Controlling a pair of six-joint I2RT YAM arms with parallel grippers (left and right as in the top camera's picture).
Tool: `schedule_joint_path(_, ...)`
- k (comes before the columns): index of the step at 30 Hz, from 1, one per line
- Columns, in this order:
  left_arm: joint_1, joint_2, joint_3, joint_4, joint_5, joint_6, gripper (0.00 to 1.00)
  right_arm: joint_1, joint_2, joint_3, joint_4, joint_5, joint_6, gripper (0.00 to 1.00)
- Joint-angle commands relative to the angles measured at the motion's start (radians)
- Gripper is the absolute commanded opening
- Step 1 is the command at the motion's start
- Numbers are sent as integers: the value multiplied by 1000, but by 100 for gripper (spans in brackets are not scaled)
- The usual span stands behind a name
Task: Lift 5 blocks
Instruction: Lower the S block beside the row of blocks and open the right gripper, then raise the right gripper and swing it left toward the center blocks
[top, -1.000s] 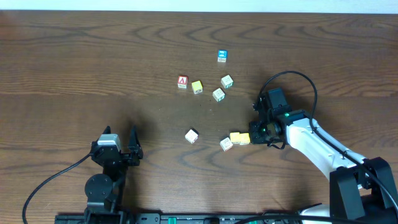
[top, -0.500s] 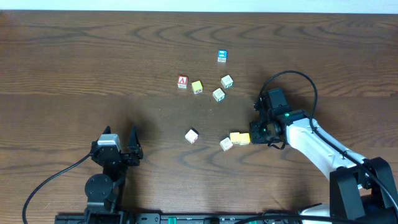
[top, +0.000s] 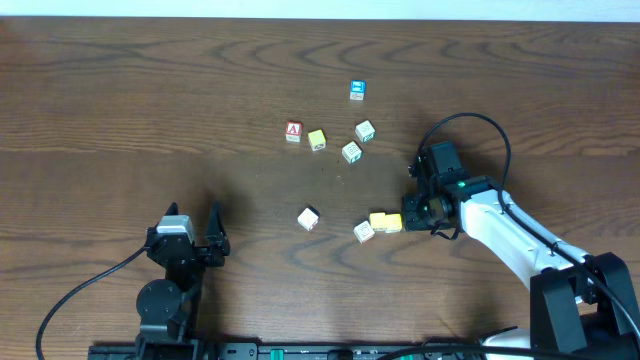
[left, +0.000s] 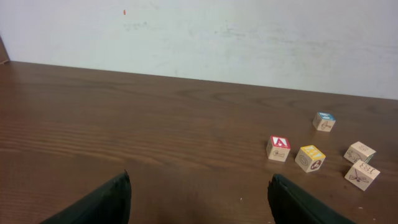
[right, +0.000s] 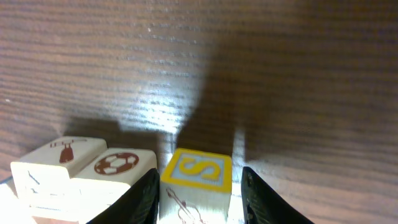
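The yellow-bordered S block sits between the fingers of the right gripper, at the right front of the table. The bottom edge of the wrist view cuts off its lower part, so whether it rests on the wood cannot be told. The fingers stand apart on either side of it. A thin dark gap shows at one side, and contact at the other cannot be made out.

Just beside it, toward the table's middle, the soccer-ball block touches the reddish-marked block; both are partly cropped. The lone whitish block lies apart from them.

Farther back, the yellow block, the back whitish block and the middle whitish block lie near the red "A" cube. The blue-faced cube lies behind them. Seen from overhead, their markings are too small to read.

The left gripper sits at the front left, its fingers spread wide with nothing between them.
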Motion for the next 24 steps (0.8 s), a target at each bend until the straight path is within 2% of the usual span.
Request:
schedule_joint_path(1,4,-5,-16,-41,-20,-9,71,10,-9,57,-21,9,7,40)
schedule_joint_path(9,4,-5,-16,-41,-20,-9,71,11,-9,225,-165,16,-40,42)
schedule_joint_path(16,4,-5,-16,-41,-20,-9,71,31,-9,300,-301,16,-60,21)
schedule_joint_path(18,4,-5,-16,-41,-20,-9,71,48,-9,301,-330,16,-66,12)
schedule_joint_path(24,4,-5,-16,-41,-20,-9,71,135,-9,299,-424,17,-66,2)
